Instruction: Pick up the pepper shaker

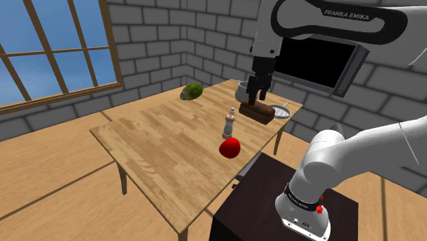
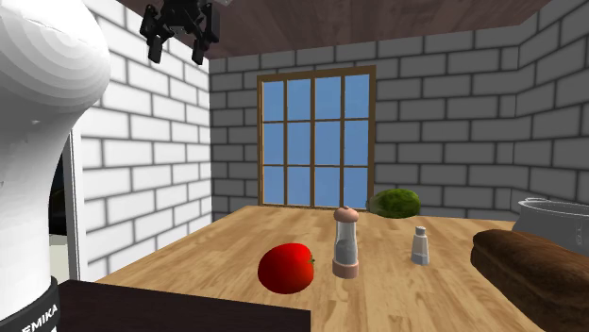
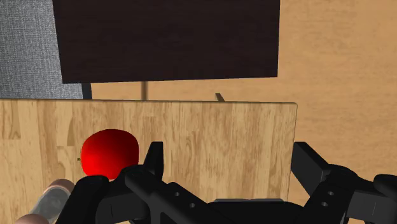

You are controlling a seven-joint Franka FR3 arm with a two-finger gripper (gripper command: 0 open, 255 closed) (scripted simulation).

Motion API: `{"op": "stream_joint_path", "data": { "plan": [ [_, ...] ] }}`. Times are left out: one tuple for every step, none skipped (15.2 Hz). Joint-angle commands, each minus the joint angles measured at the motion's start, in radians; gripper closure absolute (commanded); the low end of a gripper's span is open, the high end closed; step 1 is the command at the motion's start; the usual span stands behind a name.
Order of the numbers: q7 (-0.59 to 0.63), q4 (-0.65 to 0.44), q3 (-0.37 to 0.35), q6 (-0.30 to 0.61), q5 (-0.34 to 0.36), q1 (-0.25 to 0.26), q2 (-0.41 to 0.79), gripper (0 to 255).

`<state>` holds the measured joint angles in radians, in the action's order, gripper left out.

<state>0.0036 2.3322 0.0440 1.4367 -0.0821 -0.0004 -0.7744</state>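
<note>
Brick-walled room; a wooden table (image 1: 157,147) takes the centre of the shoulder view. Nearest the dark stand (image 1: 253,205), a red apple (image 2: 286,267) lies at lower centre of the second exterior view. The pepper shaker (image 2: 345,242), clear-bodied with tan cap and base, stands upright just right of the apple, a gap between them. A small grey shaker (image 2: 421,245), brown loaf (image 2: 533,269) and grey pot (image 2: 557,212) follow at right. The gripper (image 1: 255,99) hangs above the table, fingers spread wide, holding nothing. A green item (image 2: 395,202) and the window (image 2: 316,141) lie farthest.
</note>
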Motion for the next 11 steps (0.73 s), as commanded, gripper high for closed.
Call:
{"op": "stream_joint_path", "data": {
  "plan": [
    [0.0,0.0,0.0,0.0,0.0,0.0,0.0,0],
    [-0.022,0.016,0.016,0.028,0.012,-0.004,0.008,0],
    [-0.044,0.031,0.032,0.056,0.024,-0.009,0.018,0],
    [-0.065,0.045,0.049,0.084,0.035,-0.013,0.029,0],
    [-0.087,0.057,0.065,0.113,0.045,-0.018,0.043,0],
    [-0.109,0.068,0.082,0.142,0.055,-0.022,0.057,0],
    [-0.13,0.078,0.098,0.171,0.065,-0.027,0.073,0],
    [-0.151,0.086,0.115,0.201,0.074,-0.031,0.091,0],
    [-0.173,0.093,0.132,0.23,0.082,-0.034,0.11,0],
    [-0.194,0.098,0.149,0.26,0.089,-0.038,0.131,0],
    [-0.215,0.102,0.166,0.29,0.095,-0.041,0.153,0]
  ]
}}
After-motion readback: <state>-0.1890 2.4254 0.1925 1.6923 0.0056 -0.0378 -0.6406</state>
